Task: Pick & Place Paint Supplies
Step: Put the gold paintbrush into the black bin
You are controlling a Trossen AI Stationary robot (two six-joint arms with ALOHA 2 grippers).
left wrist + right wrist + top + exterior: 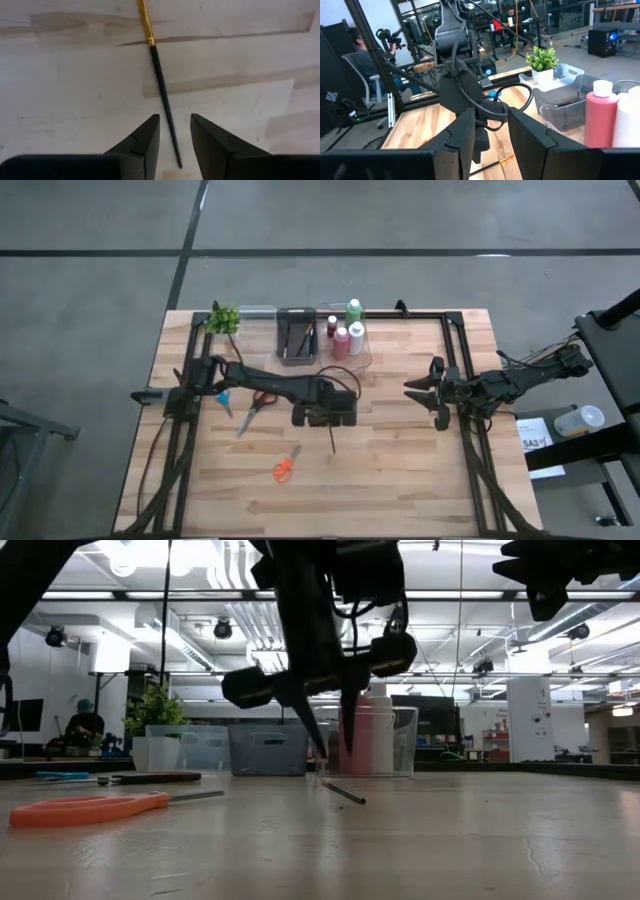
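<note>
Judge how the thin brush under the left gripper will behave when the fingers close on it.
The brush looks round and very slender, so it may roll or skate away on the smooth table. It lies flat, leaving little to grip. The left gripper straddles its thin tail end, so it would likely droop or pivot when lifted.

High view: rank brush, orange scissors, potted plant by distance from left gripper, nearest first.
From the left gripper:
1. Thin brush, on the table directly under its open fingers.
2. Orange scissors, nearer the table's front edge.
3. Potted plant, far back-left corner.
</note>
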